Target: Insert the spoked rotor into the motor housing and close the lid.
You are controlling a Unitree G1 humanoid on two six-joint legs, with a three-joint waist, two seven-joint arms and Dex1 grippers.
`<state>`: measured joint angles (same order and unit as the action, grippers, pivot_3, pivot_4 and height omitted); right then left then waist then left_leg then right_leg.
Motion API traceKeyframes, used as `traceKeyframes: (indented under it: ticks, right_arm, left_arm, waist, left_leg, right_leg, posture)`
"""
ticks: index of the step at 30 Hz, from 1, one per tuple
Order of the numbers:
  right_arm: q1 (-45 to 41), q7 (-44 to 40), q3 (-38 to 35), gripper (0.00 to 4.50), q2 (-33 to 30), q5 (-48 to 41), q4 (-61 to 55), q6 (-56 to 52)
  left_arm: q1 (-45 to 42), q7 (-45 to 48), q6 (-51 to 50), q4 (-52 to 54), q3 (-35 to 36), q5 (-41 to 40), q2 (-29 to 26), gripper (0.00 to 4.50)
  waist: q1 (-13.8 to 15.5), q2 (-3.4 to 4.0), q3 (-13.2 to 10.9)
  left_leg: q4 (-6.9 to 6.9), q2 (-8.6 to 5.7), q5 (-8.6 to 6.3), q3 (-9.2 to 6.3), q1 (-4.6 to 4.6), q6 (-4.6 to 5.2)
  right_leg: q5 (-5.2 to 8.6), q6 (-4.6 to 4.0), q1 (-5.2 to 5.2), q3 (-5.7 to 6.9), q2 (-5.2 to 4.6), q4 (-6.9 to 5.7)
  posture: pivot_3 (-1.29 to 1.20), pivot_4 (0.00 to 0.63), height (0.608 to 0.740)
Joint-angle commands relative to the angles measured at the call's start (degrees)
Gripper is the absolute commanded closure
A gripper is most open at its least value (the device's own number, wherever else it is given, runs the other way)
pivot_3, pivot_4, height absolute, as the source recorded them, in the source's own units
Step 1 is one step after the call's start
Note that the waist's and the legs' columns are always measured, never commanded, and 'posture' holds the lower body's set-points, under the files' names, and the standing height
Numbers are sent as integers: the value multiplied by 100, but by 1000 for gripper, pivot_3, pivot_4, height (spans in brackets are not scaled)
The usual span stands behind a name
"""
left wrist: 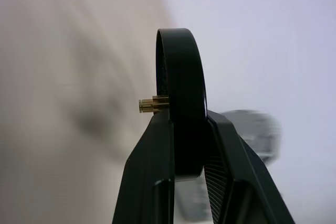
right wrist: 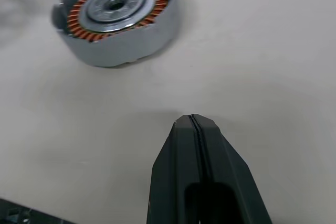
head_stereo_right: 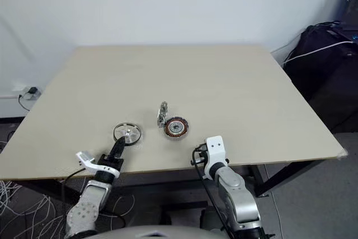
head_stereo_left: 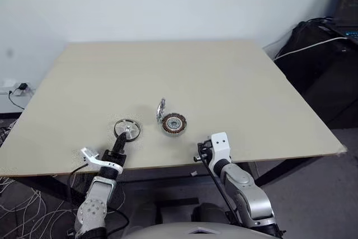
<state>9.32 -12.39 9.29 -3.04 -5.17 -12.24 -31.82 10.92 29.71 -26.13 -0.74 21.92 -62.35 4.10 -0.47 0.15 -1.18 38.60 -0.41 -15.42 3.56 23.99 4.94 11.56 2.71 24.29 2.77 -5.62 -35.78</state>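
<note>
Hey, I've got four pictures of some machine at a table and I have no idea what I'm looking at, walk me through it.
This is a two-armed humanoid robot. The two wide pictures come from cameras in its head, looking down over its arms at a beige wooden table. The other two come from cameras on its wrists, looking along each hand's two black fingers.

On the table sits a round silver motor housing with copper windings; its hinged metal lid stands open beside it.

The left hand is shut on a black spoked rotor ring with a small brass shaft, gripping its rim edge-on near the table's front edge. The right hand is shut and holds nothing, pointing at the table just short of the housing.
</note>
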Motion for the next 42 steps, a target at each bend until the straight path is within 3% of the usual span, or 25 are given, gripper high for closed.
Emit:
traceKeyframes:
  ticks: [1, 9, 17, 32, 42]
  right_arm:
    - [-69, 4, -34, 4500, -3, -68, -131, 28]
    - [-103, 21, -8, 4500, -5, -47, -99, 37]
    - [-91, 45, 10, 4500, 19, -37, -89, 76]
    - [-105, 44, 10, 4500, 30, -34, -81, 120]
    - [-89, 54, 11, 4500, 27, -26, -115, 122]
  left_arm:
    - [56, 398, -376, 668, -261, -597, 188, 4036]
    - [-206, -187, -1068, 1290, -1082, -830, 173, 4036]
    - [-603, -847, -1483, 1247, -1616, -893, 126, 4036]
    - [-1099, -2127, -1058, 388, -1613, -508, 526, 4036]
    - [-1425, -1890, -959, -250, -1680, -442, 580, 4036]
  waist:
    - [-12, 1, -1]
    - [-11, -1, -3]
    - [-19, 1, -5]
    - [-4, 3, -7]
    - [-4, 3, -6]
  left_leg:
    - [0, 0, 0, 1, -1, 0]
    - [1, -1, 1, 3, -6, 1]
    - [2, -3, 2, 5, -29, 3]
    - [3, -6, 2, 1, -39, 2]
    - [4, -7, 2, 1, -39, 2]
  right_leg:
    - [0, 0, -1, 0, 1, 0]
    - [3, 5, -5, 11, 14, -3]
    - [15, 26, -29, 10, 42, -3]
    - [1, 3, -44, 14, 36, -2]
    - [1, 3, -44, 16, 37, -2]
  posture:
    - [0, 0, 740]
    - [0, 0, 740]
    - [0, 0, 740]
    - [0, 0, 740]
    - [0, 0, 740]
